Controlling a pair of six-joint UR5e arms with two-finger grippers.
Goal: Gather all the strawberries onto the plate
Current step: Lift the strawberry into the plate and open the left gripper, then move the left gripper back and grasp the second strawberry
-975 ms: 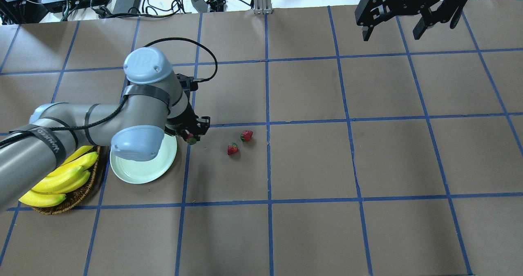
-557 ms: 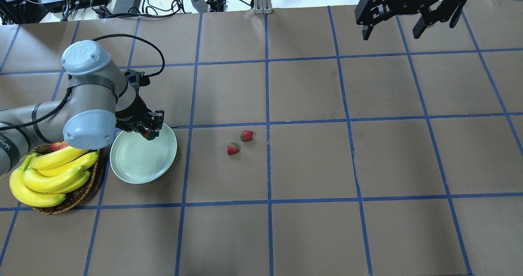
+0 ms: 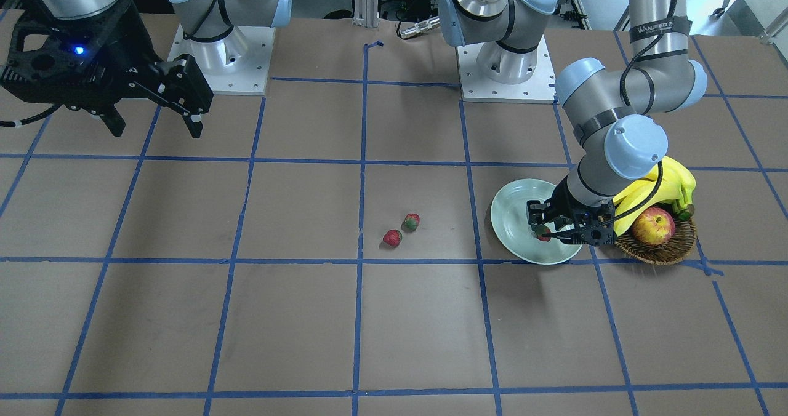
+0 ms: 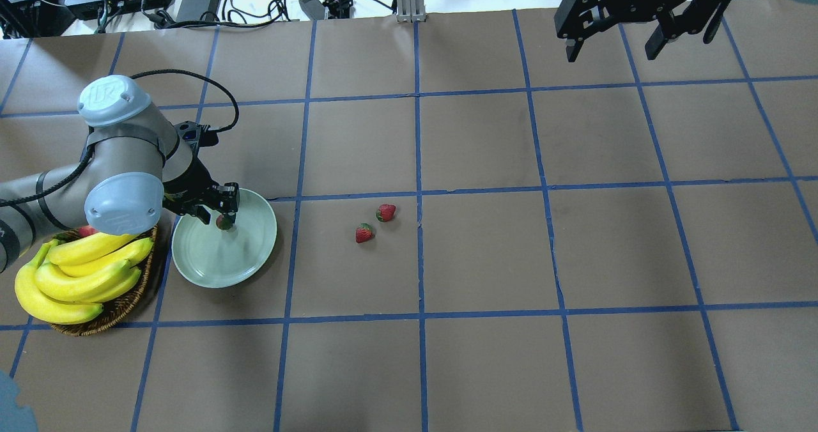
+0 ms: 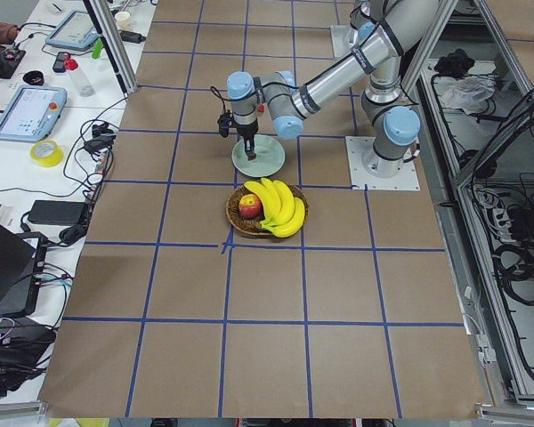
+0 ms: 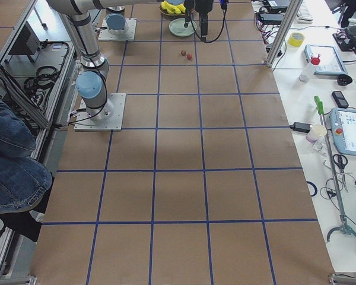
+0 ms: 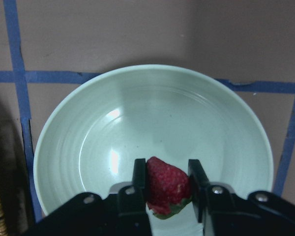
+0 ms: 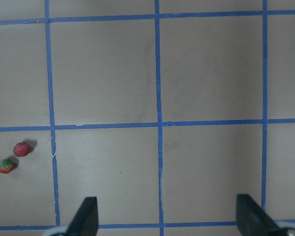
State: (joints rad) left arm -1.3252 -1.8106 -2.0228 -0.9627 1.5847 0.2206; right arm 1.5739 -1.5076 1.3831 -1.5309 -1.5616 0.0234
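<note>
Strawberry (image 7: 167, 189) between left jaws: tip toward plate (image 7: 88, 128), cap upward.

a robotics lab: blue-taped grid table (image 4: 486, 246), bolted arm bases (image 3: 500, 65), teach pendants (image 5: 27, 113), tangled cables (image 5: 509, 258)

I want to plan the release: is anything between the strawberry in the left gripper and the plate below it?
Nothing visible is. The left gripper holds the strawberry over the plate's bare inside.
</note>
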